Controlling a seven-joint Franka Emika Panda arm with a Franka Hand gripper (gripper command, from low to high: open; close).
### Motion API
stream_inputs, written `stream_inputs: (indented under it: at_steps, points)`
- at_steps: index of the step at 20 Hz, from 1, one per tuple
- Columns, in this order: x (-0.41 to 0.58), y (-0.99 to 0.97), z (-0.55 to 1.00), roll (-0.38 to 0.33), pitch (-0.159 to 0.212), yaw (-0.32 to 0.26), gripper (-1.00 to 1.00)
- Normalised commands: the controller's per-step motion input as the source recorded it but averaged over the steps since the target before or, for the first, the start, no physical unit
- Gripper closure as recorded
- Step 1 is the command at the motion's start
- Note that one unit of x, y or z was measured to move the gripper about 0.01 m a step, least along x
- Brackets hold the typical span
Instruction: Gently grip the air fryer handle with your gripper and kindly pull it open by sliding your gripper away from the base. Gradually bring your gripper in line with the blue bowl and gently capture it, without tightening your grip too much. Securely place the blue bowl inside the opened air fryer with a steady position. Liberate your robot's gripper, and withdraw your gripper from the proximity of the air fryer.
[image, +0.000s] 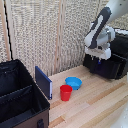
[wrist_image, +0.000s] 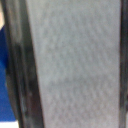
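Nearest lay a black fabric case (image: 20, 95). Beyond, the gripper (image: 98, 59) hung against the air fryer (image: 112, 57), seemingly gripping its handle; the fingers were partly apart, but whether they were closed on it couldn't be told. Blue bowl (image: 73, 82) sat well apart from it.

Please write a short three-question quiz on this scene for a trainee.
1. True or false: the blue bowl lies inside the air fryer.
2. Which stands nearest the bowl? A) red cup B) black fabric case C) air fryer
3. Fill in: the gripper is at the front of the ____.

Key: 1. False; it sits on the wooden table. 2. A. 3. Air fryer; whether its fingers are closed on anything cannot be told, as the wrist view is a blur.
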Motion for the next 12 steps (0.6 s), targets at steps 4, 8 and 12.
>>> stream_inputs:
  at_steps: [4, 8, 12]
  points:
    - [-0.086, 0.83, 0.02, -0.012, -0.088, -0.069, 1.00]
    - [-0.022, 0.75, -0.10, -0.006, -0.037, -0.068, 1.00]
    - [0.000, 0.42, -0.22, -0.017, 0.023, -0.059, 1.00]
